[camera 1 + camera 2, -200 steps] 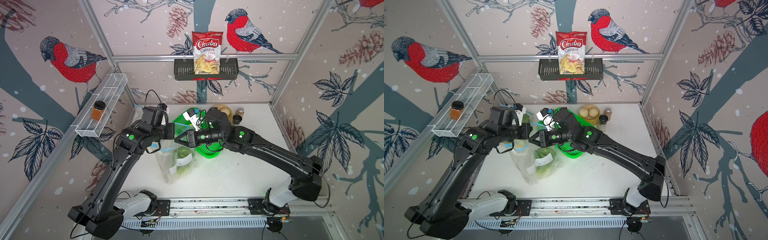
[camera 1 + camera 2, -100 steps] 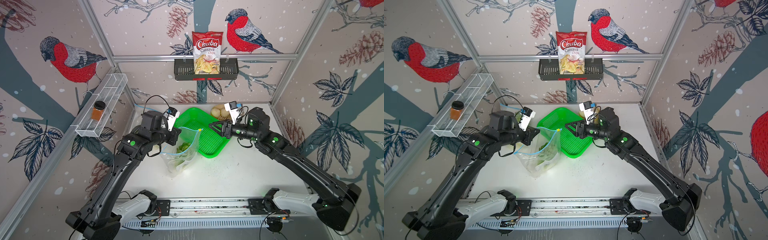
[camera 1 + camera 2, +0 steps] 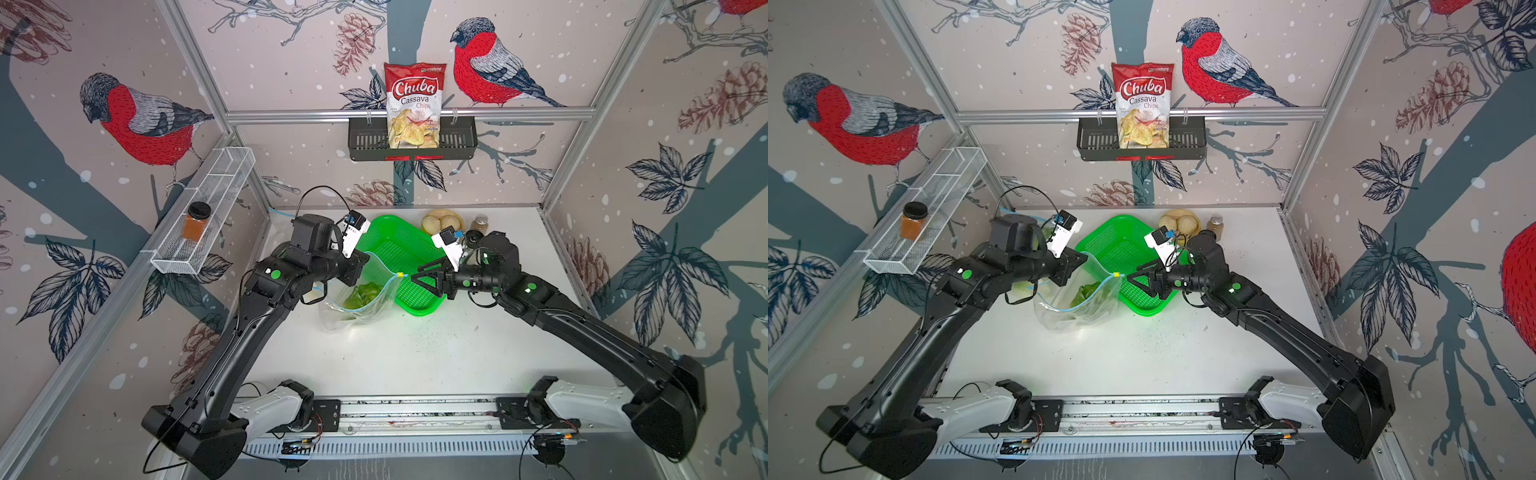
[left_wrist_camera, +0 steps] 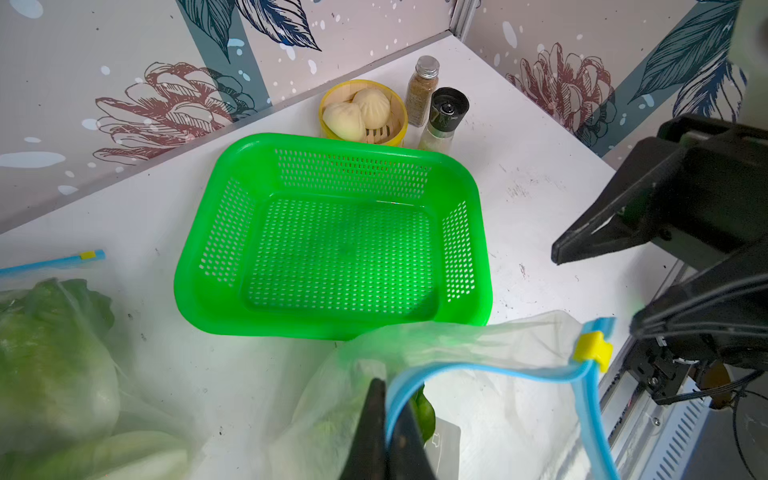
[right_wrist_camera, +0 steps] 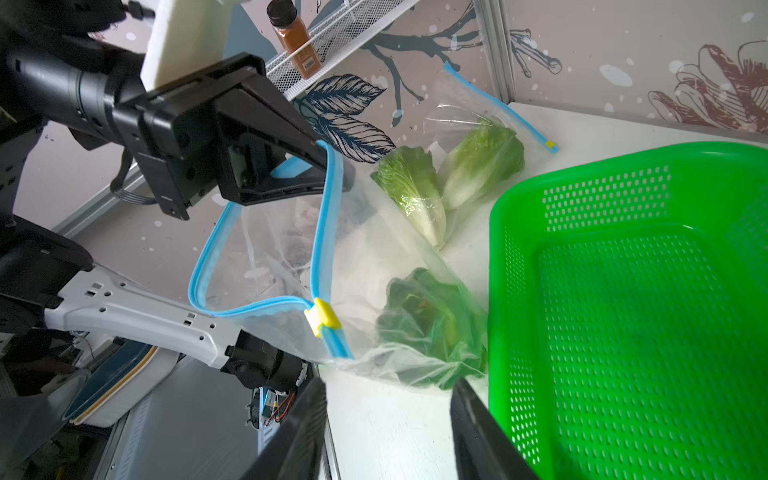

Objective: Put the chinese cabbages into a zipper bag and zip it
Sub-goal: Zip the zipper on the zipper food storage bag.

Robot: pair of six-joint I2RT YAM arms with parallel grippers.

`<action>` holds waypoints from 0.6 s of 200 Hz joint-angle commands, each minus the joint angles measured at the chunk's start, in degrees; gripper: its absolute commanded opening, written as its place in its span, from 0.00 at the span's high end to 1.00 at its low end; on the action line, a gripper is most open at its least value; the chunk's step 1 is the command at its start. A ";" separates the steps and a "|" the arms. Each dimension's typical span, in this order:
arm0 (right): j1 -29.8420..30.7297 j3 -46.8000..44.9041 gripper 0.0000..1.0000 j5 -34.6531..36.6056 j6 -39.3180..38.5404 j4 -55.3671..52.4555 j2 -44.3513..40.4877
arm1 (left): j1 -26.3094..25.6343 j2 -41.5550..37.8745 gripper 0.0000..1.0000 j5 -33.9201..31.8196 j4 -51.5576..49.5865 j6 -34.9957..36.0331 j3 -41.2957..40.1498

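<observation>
A clear zipper bag [image 3: 365, 311] [image 5: 286, 249] with a blue rim stands open on the white table, one of the chinese cabbages [image 3: 365, 293] [image 5: 432, 320] inside it. My left gripper [image 3: 362, 262] [image 4: 388, 386] is shut on the bag's blue rim [image 4: 478, 370] and holds it up. The yellow slider [image 3: 400, 274] [image 5: 321, 317] sits at the rim's end nearest my right gripper [image 3: 415, 275] [image 5: 386, 382]. That gripper is open and empty, just short of the slider, over the green basket [image 3: 415, 309]. Two more cabbages [image 5: 411, 187] [image 5: 482, 162] lie by the back left wall, at a second zipper bag [image 5: 498, 108].
The green basket's rim [image 4: 291, 328] touches the bag. Behind it stand a yellow steamer with buns [image 4: 361, 112], a spice jar [image 4: 422, 91] and a grinder [image 4: 444, 116]. A wire shelf with an orange jar [image 3: 195, 222] hangs left; a chips bag [image 3: 413, 104] stands in a rack.
A second ago both grippers met at the bag's rim. My right gripper let go, opened and drew back right, then came in again toward the slider. The bag's mouth has spread open.
</observation>
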 commanded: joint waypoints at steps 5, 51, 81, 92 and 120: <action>1.85 -1.35 0.51 -1.62 -3.17 1.66 0.21 | 0.01 0.28 1.00 -0.62 3.21 0.35 -0.40; 3.56 0.72 0.53 -2.25 -4.06 3.34 3.10 | 0.01 0.18 1.00 -1.05 4.34 -0.05 -1.75; 2.87 3.31 0.57 -1.06 -6.19 2.81 7.08 | 0.01 0.77 1.00 -0.79 4.52 -0.08 -1.21; 2.18 3.16 0.57 -1.03 -7.05 2.79 7.32 | 0.01 1.02 1.00 -0.89 4.57 -0.10 -1.27; 0.76 3.27 0.57 -1.24 -9.14 3.37 8.00 | 0.01 2.22 1.00 -0.62 4.70 -0.36 -1.01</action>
